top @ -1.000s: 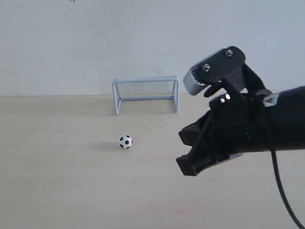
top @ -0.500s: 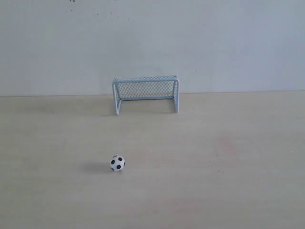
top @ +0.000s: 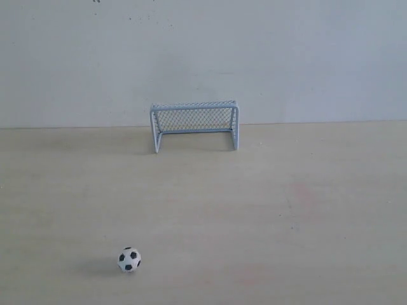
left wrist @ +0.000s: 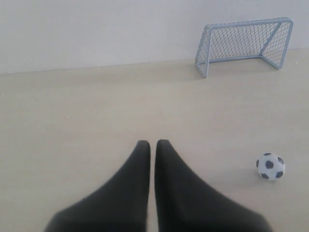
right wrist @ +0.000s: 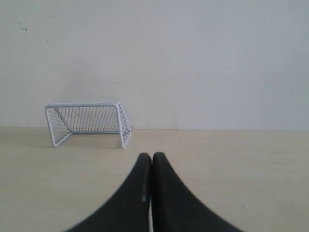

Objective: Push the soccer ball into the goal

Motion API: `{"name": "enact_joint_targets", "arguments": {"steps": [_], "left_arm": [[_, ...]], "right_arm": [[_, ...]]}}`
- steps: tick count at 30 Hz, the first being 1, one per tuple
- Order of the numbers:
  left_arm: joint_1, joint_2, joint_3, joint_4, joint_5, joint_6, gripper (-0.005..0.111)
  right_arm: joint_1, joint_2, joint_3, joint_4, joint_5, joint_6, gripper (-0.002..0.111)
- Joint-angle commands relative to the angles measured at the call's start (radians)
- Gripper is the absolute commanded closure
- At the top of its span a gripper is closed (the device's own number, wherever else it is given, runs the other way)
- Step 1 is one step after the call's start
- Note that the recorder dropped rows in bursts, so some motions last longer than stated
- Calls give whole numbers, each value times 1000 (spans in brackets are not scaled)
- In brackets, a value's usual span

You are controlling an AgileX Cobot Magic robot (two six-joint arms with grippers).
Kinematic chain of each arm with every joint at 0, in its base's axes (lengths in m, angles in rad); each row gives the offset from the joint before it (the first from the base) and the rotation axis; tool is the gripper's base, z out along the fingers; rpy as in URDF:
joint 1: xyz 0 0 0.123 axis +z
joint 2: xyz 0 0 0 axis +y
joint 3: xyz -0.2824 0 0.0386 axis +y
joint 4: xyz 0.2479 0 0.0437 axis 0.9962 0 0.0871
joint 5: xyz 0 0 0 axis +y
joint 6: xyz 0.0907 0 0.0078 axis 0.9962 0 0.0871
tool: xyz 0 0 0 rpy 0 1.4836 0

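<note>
The soccer ball point(top: 129, 259), white with black patches, is rolling on the table near the front left, far in front of the goal point(top: 194, 124), which stands against the back wall with its mouth facing forward. No arm shows in the exterior view. In the left wrist view my left gripper point(left wrist: 152, 143) is shut and holds nothing, with the soccer ball point(left wrist: 270, 166) off to one side of its tips and the goal point(left wrist: 245, 44) beyond. My right gripper point(right wrist: 151, 156) is also shut with nothing in it; the goal point(right wrist: 88, 123) stands ahead of it, and the ball is out of that view.
A pale wooden table point(top: 292, 210) runs back to a plain white wall point(top: 286, 57). Nothing else stands on it.
The right arm, large in the foreground one second ago, has left the exterior view. The ball has moved toward the front left, away from the goal.
</note>
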Motion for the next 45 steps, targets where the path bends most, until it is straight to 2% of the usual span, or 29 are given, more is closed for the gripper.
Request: {"name": "enact_joint_targets", "arguments": {"steps": [1,15,19,22,26,29,33,45], "left_arm": [[3,-3,3,-3,-1,2,102],[3,-3,3,-3,-1,2,102],[3,-3,3,-3,-1,2,102],[3,-3,3,-3,-1,2,102],[3,-3,3,-3,-1,2,102],[3,-3,3,-3,-1,2,102],[3,-3,3,-3,-1,2,102],[3,-3,3,-3,-1,2,102]], "right_arm": [[-22,-12,4,-11,33,-33,109],[-43,-12,4,-1,36,64,109],[-43,-12,4,-1,36,163,109],[-43,-12,4,-135,50,275,109],[-43,-12,4,-494,112,533,109],[-43,-12,4,-680,206,630,109],[-43,-12,4,-717,300,690,109],[-43,-12,4,-690,296,732,109]]}}
